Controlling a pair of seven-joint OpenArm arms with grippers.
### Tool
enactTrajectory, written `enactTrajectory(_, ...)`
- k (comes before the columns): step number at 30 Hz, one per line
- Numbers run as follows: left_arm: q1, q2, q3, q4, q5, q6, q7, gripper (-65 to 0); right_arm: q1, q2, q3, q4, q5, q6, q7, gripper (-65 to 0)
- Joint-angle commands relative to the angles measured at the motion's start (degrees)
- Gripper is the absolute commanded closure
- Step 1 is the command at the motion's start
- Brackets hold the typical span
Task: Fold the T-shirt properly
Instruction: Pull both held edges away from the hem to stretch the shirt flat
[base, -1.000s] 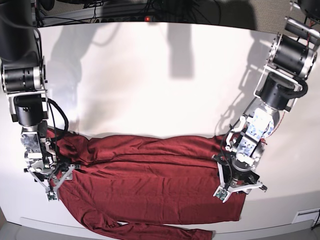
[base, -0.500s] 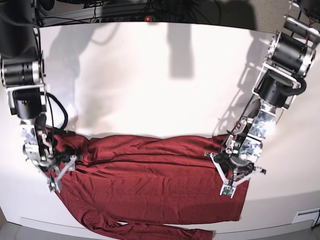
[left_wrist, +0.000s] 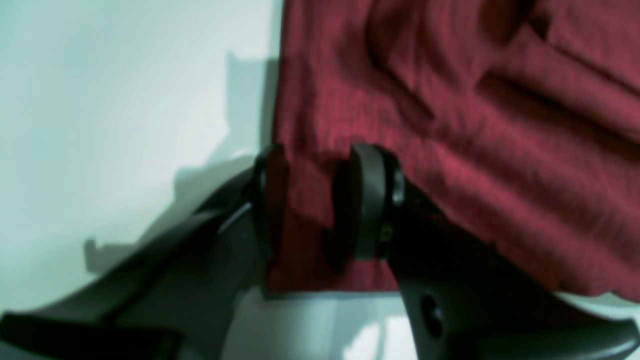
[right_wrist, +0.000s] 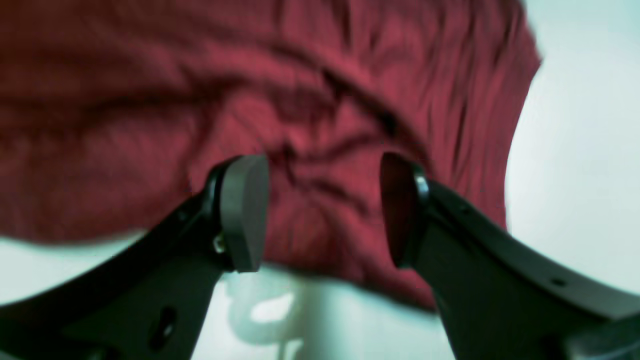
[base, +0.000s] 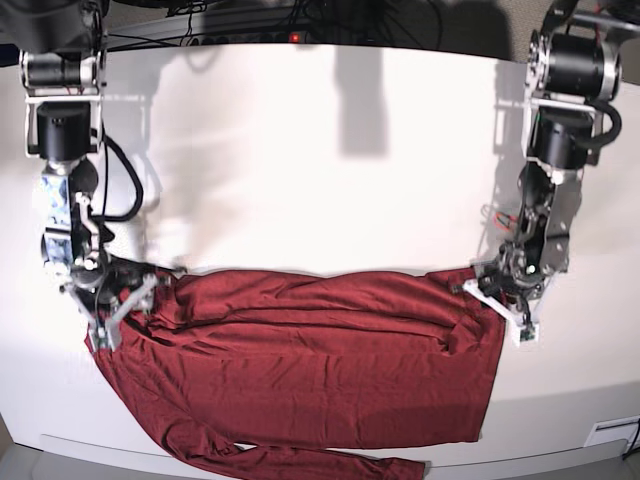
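Observation:
The dark red T-shirt (base: 310, 370) lies spread across the near part of the white table, one long sleeve trailing along the front edge. My left gripper (base: 515, 320) sits at the shirt's right edge. In the left wrist view, the left gripper (left_wrist: 312, 205) straddles a corner of the T-shirt (left_wrist: 475, 125), its jaws partly apart and a dark gap beside one pad. My right gripper (base: 125, 310) is at the shirt's upper left, by the shoulder. In its wrist view the right gripper (right_wrist: 322, 210) stands wide open over wrinkled T-shirt (right_wrist: 150, 100) fabric.
The white table (base: 300, 150) stretches away behind the shirt. Cables and a power strip (base: 250, 35) run along its far edge. The shirt's lower sleeve (base: 300, 462) lies close to the table's front edge.
Both arms have drawn back toward the far side, and the left gripper slid outward from over the shirt to its right edge. The left jaws narrowed slightly.

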Motion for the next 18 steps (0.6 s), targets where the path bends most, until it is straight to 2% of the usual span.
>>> enactTrajectory(1, -1.2, -0.3, -0.3, 1.0, -0.2, 0.0, -0.3, -19.9, 1.5, 0.9, 0.4, 1.0, 0.2, 0.0, 2.2, -35.1)
enactTrajectory(6, 0.5, 0.3, -0.3, 1.1, -0.1, 0.0, -3.2, -19.9, 0.1, 0.4, 0.4, 0.7, -2.0, 0.0, 4.2, -35.1)
enactTrajectory(18, 0.5, 0.5, -0.3, 1.1, 4.0, 0.0, -2.8, -19.9, 0.6, 0.0, 0.4, -4.8, -5.5, 0.0, 9.5, -35.1)
